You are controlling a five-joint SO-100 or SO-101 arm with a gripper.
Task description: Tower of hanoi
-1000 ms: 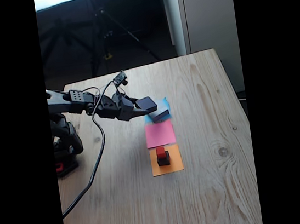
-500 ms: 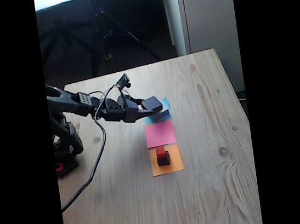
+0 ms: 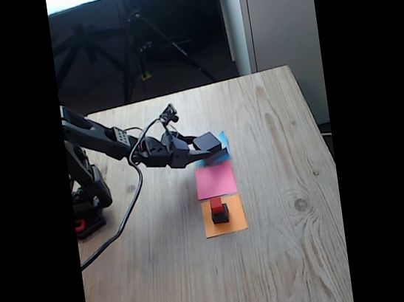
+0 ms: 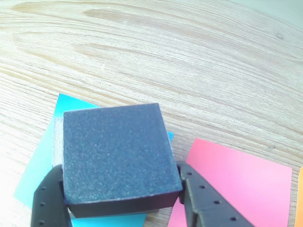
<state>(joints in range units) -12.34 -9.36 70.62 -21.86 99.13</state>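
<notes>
Since a second ago your gripper [image 3: 203, 148] has dipped lower over the blue paper [image 3: 222, 139], pinching the medium black block [image 4: 118, 156] by its sides for transfer.

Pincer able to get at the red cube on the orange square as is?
Probably not yet: the pincer is shut on the black block over the blue square. The red cube itself stands uncovered on top.

Home studio, likely — tripod [image 3: 144, 36], wooden table [image 3: 291, 258].
</notes>
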